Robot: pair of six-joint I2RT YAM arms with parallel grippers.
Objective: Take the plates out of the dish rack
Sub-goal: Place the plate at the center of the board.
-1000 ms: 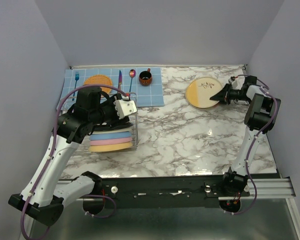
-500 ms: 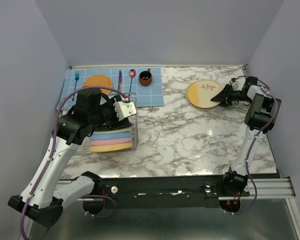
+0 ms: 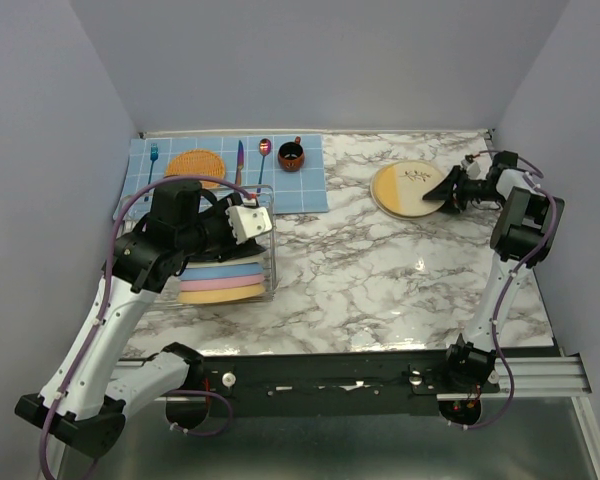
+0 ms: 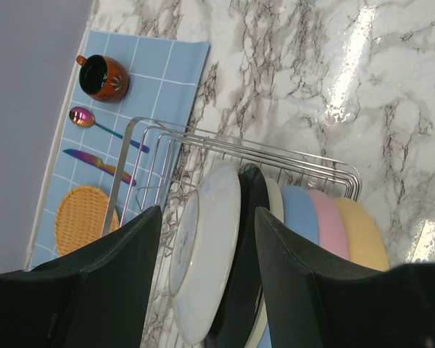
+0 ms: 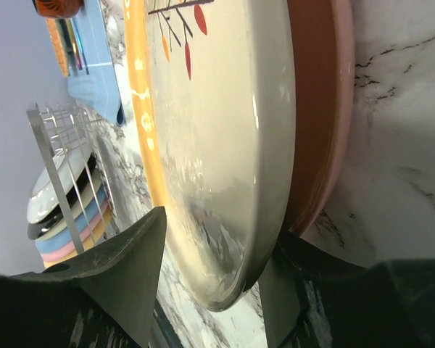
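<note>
The left gripper (image 4: pixel 206 210) hangs over the dish rack (image 4: pixel 239 145) at the table's (image 3: pixel 360 270) left, its fingers spread to either side of the pale back plate (image 4: pixel 210 246), which stands on edge with a black-rimmed plate, a blue plate (image 4: pixel 299 217), a pink plate (image 4: pixel 326 225) and a yellow-orange plate (image 4: pixel 359 239) in front of it. Far right, the cream-and-yellow plate (image 3: pixel 405 187) lies flat on a pinkish-brown plate, well apart from the rack – the right gripper (image 3: pixel 440 190) sits at its near-right rim with jaws parted, the rim between them
</note>
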